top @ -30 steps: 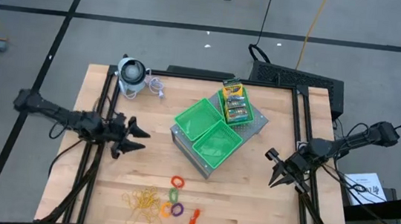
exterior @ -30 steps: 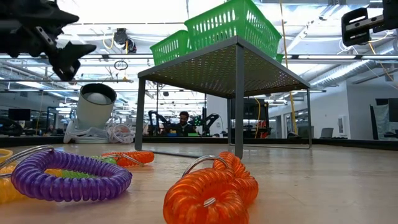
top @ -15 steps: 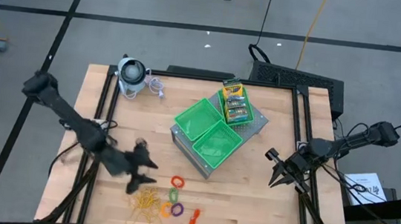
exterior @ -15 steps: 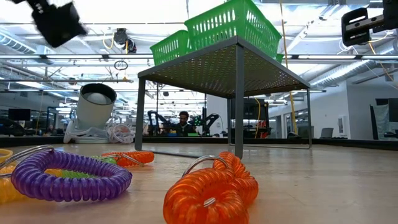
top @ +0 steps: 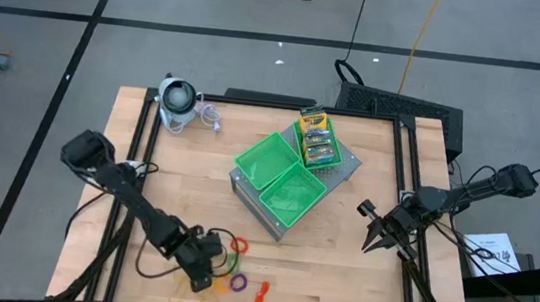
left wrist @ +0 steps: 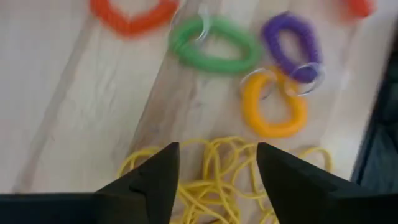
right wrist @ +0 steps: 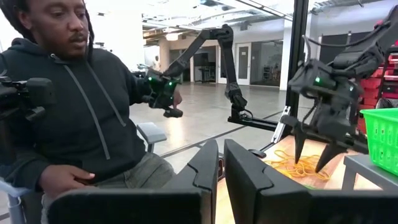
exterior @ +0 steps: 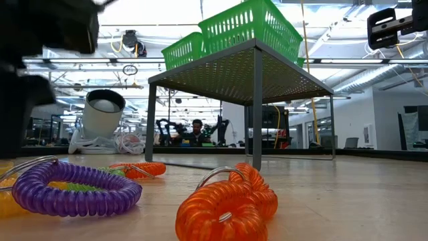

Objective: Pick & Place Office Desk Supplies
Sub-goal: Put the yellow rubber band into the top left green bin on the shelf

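My left gripper (top: 203, 268) (left wrist: 215, 163) is open and points down over the tangle of yellow rubber bands (left wrist: 214, 186), one finger on each side of its middle. In the high view the gripper hides most of the tangle. Beside it lie the coil rings: red-orange (top: 238, 245), green (left wrist: 217, 46), purple (exterior: 77, 191), yellow-orange (left wrist: 273, 112) and orange (exterior: 227, 204). The yellow-orange box (top: 312, 121) and the packs by it rest in a green basket at the stand's far corner. My right gripper (top: 374, 230) (right wrist: 221, 155) waits shut near the table's right edge. My left gripper comes at the rubber bands (right wrist: 297, 168) from above, with its open fingers (left wrist: 155, 180) standing over the tangle. Whether the fingertips touch the bands I cannot tell.
A grey stand (top: 349, 164) (exterior: 253, 73) with green trays (top: 269, 161) stands mid-table. A grey-white round gadget (top: 177, 101) (exterior: 100, 117) sits at the far left corner. Black rails (top: 140, 147) run along both sides. A person (right wrist: 81, 106) sits beyond the table's near edge.
My left gripper has swung from the table's left middle toward the near edge and to the right. It has come down over the rubber bands next to the rings and has tipped to point downward. The bands, rings and boxes lie where they were.
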You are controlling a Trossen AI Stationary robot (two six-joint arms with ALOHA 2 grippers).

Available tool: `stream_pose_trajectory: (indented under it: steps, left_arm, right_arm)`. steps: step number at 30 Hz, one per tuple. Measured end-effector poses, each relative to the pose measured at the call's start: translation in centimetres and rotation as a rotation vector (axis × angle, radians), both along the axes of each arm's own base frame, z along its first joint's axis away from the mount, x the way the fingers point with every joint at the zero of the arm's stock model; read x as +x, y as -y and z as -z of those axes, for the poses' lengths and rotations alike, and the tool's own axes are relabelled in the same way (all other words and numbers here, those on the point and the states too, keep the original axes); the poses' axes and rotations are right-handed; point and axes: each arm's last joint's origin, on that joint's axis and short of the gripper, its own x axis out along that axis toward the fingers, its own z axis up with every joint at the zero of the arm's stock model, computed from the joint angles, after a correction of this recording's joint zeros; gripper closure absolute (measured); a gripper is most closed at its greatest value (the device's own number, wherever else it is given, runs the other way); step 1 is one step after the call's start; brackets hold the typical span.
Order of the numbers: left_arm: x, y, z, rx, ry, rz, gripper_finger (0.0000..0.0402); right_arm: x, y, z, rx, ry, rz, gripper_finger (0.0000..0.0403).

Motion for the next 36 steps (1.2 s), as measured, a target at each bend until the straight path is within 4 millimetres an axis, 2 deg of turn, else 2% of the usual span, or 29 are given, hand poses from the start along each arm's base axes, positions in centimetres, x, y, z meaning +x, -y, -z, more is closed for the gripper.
stream_pose_trajectory:
  steps: [5, 20, 23, 28, 36]
  left_arm:
    - [-0.23, -0.41, 0.93, -0.013, -0.11, -0.069, 0.0225]
    - [-0.38, -0.57, 0.95, 0.036, -0.1, -0.054, 0.0287]
    - [-0.38, -0.57, 0.95, 0.037, -0.1, -0.049, 0.0317]
    - [-0.38, -0.57, 0.95, 0.039, -0.099, -0.047, 0.0388]
    - [-0.1, -0.76, 0.52, 0.019, -0.073, -0.062, 0.0396]
  right_arm:
    - [0.0, 0.0, 0.0, 0.0, 0.0, 0.0, 0.0383]
    - [0.0, 0.0, 0.0, 0.0, 0.0, 0.0, 0.0383]
    - [0.0, 0.01, -0.01, 0.0, 0.001, 0.0, 0.0383]
    - [0.0, 0.0, 0.0, 0.0, 0.0, 0.0, 0.0383]
    - [0.0, 0.0, 0.0, 0.0, 0.0, 0.0, 0.0385]
